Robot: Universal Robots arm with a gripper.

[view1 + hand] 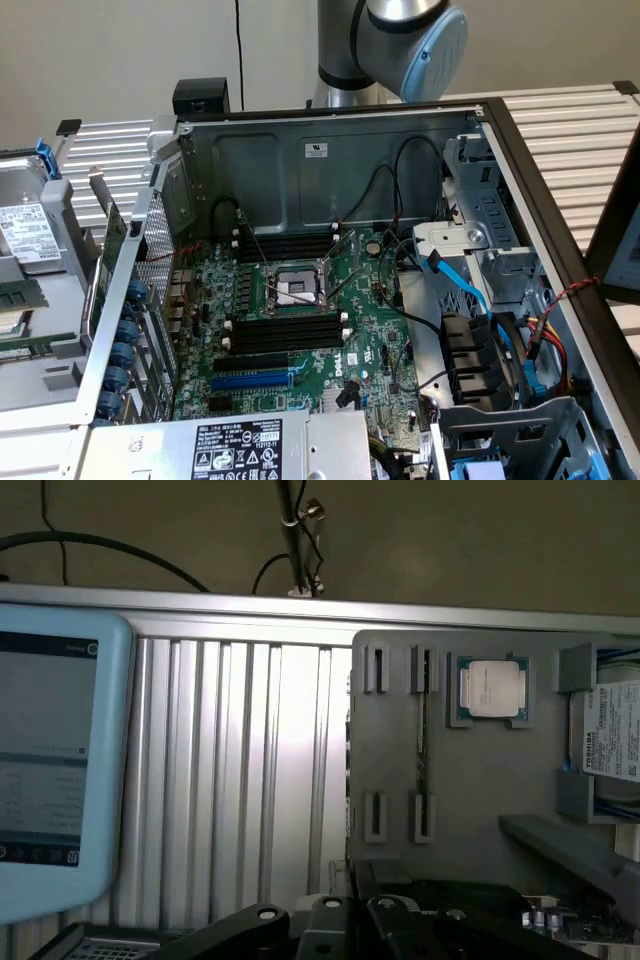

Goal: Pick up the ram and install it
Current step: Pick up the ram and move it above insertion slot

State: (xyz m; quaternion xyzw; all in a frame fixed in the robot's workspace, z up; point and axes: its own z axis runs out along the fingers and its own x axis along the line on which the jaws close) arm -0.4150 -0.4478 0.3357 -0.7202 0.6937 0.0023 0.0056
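1. Ribbed table (pixel 240 780) is carrying a grey fixture (pixel 480 780); wrist view is showing the ram (pixel 422 750) standing edgewise in it.
2. Gripper (pixel 350 925) is sitting closed, empty.
3. Exterior view is showing the motherboard (pixel 365 310), centre frame.

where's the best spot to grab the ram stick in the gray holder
Probably the bare middle of the ram stick, coming straight at the gray holder, pinching its two flat faces: it stands on edge, and brackets cover both ends.
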